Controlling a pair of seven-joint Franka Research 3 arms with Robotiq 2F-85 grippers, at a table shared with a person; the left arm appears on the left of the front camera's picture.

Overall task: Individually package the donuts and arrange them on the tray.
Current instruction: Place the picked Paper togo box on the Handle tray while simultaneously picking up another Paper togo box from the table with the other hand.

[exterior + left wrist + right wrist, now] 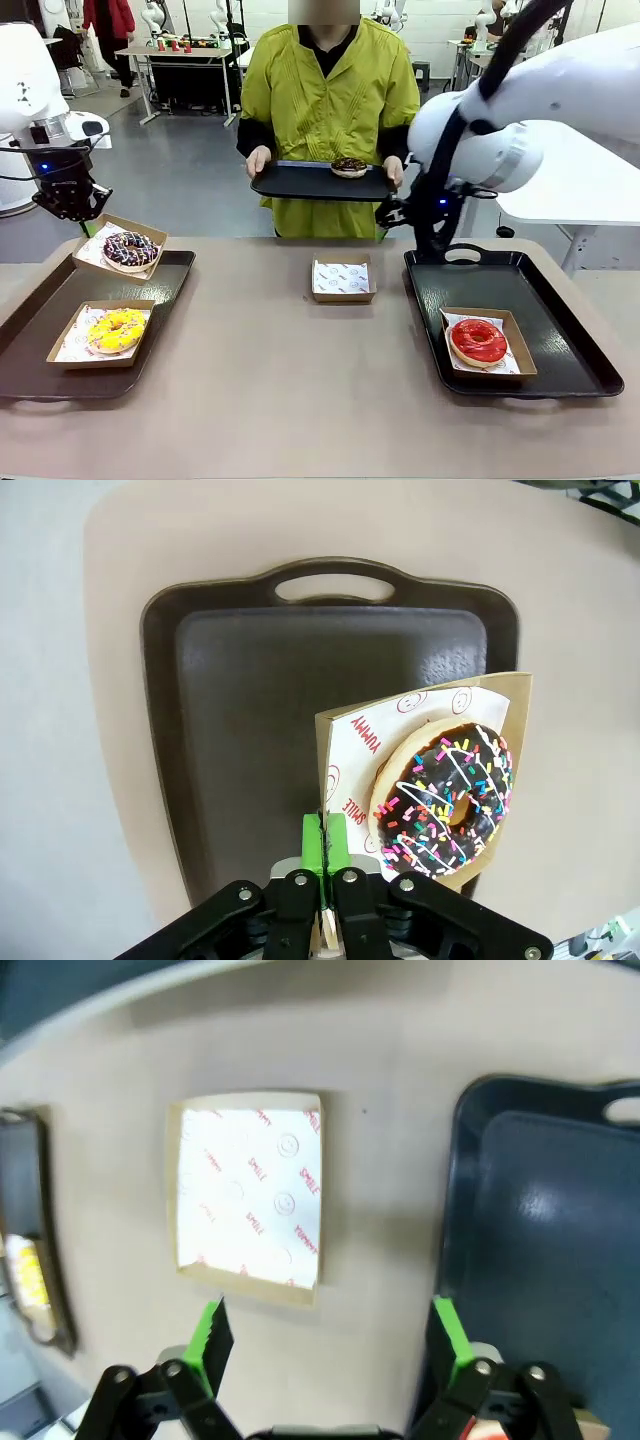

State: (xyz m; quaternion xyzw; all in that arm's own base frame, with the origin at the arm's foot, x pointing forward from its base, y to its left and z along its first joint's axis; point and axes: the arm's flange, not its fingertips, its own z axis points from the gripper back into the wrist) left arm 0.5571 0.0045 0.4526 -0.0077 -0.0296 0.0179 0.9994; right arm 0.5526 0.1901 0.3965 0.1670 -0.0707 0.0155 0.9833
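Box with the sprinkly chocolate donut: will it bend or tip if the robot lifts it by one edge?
Probably bends a little: the box looks like thin cardboard, and the left jaws pinch just one edge. It could tip, since the donut sits away from that edge. The donut may slide, as the paper lining looks smooth.

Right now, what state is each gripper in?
Left gripper: shut on the edge of the box carrying the dark sprinkled donut.
Right gripper: open, holding nothing.
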